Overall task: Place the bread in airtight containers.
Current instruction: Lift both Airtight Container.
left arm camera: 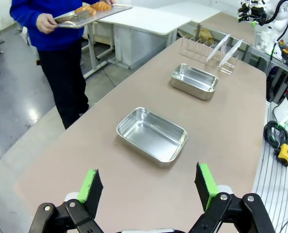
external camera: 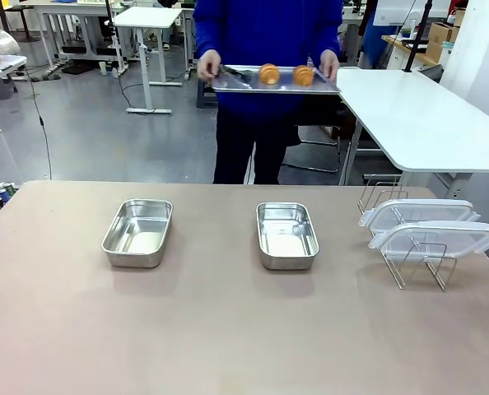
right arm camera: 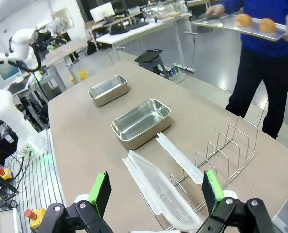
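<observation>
Nearby, lids (external camera: 442, 239) on wire rack (external camera: 416, 266)

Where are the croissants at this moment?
In the front view, the croissants lie side by side on the tray that the person holds, top centre, beyond the far edge of the table.

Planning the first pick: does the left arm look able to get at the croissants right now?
Probably not: the croissants lie on a tray the person holds up beyond the table's far edge, well away from the open left claw.
</observation>
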`<state>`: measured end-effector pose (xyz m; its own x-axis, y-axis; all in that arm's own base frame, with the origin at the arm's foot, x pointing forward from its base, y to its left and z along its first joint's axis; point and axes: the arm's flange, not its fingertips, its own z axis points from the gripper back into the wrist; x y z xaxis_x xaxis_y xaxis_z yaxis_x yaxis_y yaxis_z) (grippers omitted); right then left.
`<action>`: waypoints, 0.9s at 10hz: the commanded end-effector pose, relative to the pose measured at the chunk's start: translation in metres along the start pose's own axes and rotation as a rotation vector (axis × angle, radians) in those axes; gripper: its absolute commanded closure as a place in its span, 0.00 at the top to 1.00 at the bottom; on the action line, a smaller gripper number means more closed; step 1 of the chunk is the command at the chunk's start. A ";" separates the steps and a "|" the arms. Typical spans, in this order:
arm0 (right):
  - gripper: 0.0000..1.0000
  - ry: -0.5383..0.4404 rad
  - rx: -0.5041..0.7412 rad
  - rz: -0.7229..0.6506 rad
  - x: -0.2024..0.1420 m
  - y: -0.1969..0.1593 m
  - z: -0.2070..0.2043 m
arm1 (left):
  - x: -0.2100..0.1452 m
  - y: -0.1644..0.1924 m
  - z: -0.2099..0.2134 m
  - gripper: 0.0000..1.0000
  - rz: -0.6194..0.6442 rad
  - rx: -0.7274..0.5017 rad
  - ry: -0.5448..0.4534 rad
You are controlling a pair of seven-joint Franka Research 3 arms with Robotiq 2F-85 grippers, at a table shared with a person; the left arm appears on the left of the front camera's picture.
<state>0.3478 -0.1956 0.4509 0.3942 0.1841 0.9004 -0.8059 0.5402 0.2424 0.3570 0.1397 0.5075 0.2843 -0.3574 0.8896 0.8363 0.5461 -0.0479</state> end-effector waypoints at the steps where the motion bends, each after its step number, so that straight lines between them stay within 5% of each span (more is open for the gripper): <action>1: 1.00 -0.027 0.001 0.027 0.001 -0.003 -0.001 | -0.003 0.001 -0.002 1.00 -0.019 -0.003 -0.028; 9: 1.00 -0.027 0.001 0.027 0.001 -0.003 -0.001 | -0.003 0.001 -0.002 1.00 -0.019 -0.003 -0.028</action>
<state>0.3477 -0.1956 0.4509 0.3936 0.1841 0.9007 -0.8063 0.5398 0.2420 0.3569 0.1397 0.5075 0.2839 -0.3573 0.8898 0.8366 0.5457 -0.0478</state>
